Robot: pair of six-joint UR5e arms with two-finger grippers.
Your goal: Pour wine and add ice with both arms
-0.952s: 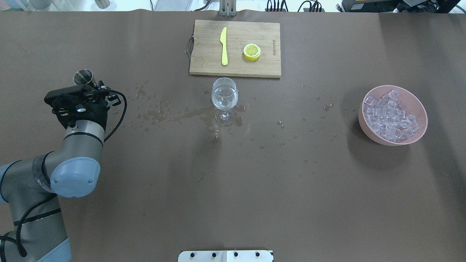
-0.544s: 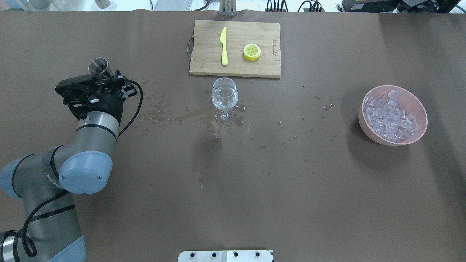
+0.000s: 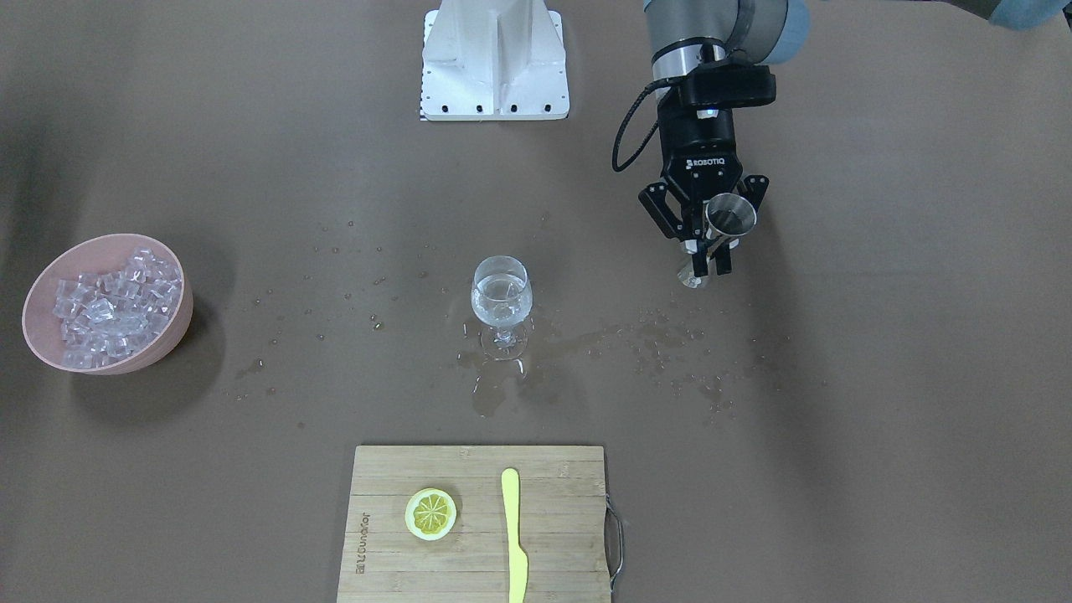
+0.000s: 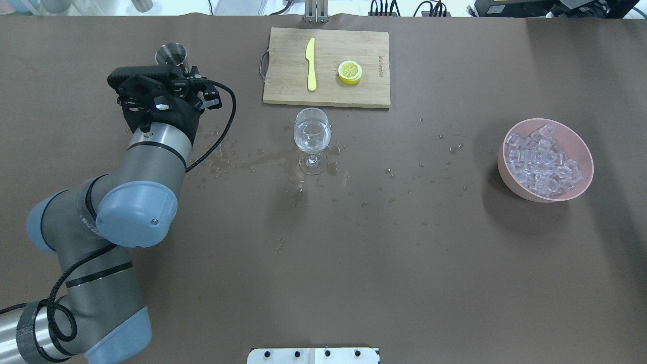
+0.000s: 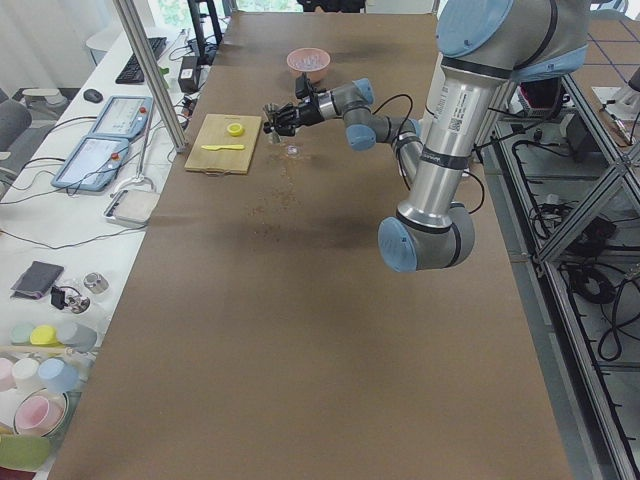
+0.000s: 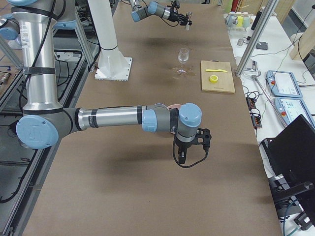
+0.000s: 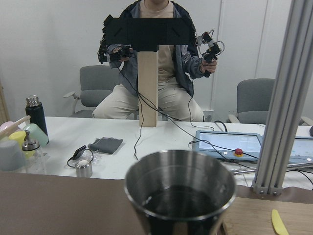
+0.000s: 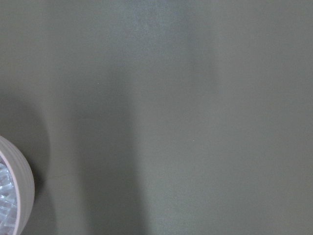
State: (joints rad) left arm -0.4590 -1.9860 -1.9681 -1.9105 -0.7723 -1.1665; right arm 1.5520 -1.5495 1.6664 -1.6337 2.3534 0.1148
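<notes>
My left gripper (image 4: 171, 68) is shut on a steel measuring cup (image 4: 171, 52), held above the table far left of the wine glass (image 4: 312, 136). In the front view the fingers (image 3: 695, 243) clamp the cup (image 3: 730, 213) at its waist. The cup's mouth shows at the bottom middle of the left wrist view (image 7: 181, 191). The glass (image 3: 501, 301) holds a little clear wine (image 4: 312, 139). A pink bowl (image 4: 581, 151) at the right holds heaped ice (image 4: 541, 162). My right gripper (image 6: 189, 147) shows only in the right side view, and it is open. The bowl's rim (image 8: 17, 196) shows in the right wrist view.
A wooden cutting board (image 4: 283, 65) with a yellow knife (image 4: 311, 63) and a lemon half (image 4: 350, 72) lies behind the glass. Spilled drops and a wet streak (image 4: 222, 156) mark the table left of the glass. The white base (image 3: 494, 63) stands at the robot's side.
My left arm has carried the steel cup forward and to the right, from the far left of the table toward the cutting board's left side. The glass and the bowl have not moved.
</notes>
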